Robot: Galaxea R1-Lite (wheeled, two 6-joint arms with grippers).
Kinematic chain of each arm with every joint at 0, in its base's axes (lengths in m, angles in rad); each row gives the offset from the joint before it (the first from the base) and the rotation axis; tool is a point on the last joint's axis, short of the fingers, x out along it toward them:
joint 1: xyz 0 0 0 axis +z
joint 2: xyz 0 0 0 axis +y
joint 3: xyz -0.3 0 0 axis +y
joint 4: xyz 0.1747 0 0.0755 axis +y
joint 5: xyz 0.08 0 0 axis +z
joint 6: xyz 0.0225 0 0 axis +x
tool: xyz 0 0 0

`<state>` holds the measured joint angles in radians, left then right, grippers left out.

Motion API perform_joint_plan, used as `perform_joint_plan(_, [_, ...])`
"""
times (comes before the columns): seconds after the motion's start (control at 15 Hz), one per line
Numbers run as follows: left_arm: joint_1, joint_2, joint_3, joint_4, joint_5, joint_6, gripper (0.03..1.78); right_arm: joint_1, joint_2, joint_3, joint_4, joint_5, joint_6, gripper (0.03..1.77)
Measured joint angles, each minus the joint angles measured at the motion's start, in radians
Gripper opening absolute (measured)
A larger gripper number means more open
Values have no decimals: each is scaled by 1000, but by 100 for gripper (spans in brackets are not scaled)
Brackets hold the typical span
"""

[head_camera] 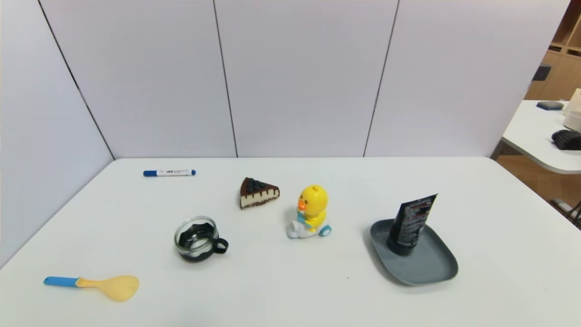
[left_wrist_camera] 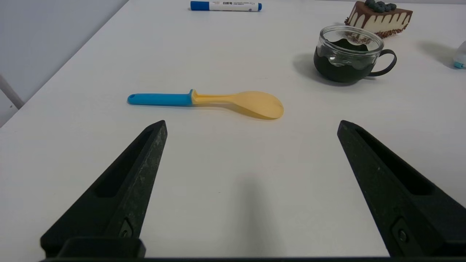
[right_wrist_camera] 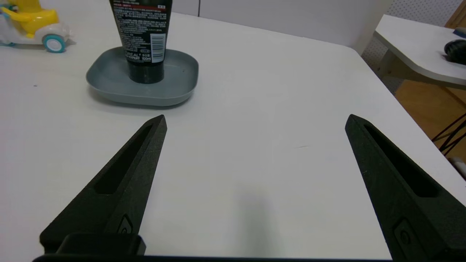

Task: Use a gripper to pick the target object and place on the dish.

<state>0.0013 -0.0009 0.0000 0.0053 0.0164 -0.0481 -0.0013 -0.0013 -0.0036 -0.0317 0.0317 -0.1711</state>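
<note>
- One black squeeze tube (head_camera: 412, 222) is standing cap-down on one blue-grey dish (head_camera: 431, 268); one duck toy (head_camera: 311, 211), one cake slice (head_camera: 257, 192), one glass cup (head_camera: 198, 238), one marker (head_camera: 169, 172) and one spoon (head_camera: 97, 285) are lying around on the white table (head_camera: 290, 290).
- The right gripper (right_wrist_camera: 255, 122) is hovering over bare table with its jaws spread wide, holding and touching nothing.
- The tube and dish are sitting well ahead of that gripper, off toward the duck side.
- The left gripper (left_wrist_camera: 251, 125) is parked near the spoon, jaws likewise gaping and empty.
</note>
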Motion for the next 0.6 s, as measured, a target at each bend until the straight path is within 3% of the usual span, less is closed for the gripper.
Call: perform_joint_plan(0.6, [0, 0, 0, 0, 0, 0, 169, 0, 0, 3, 33, -13, 153, 170])
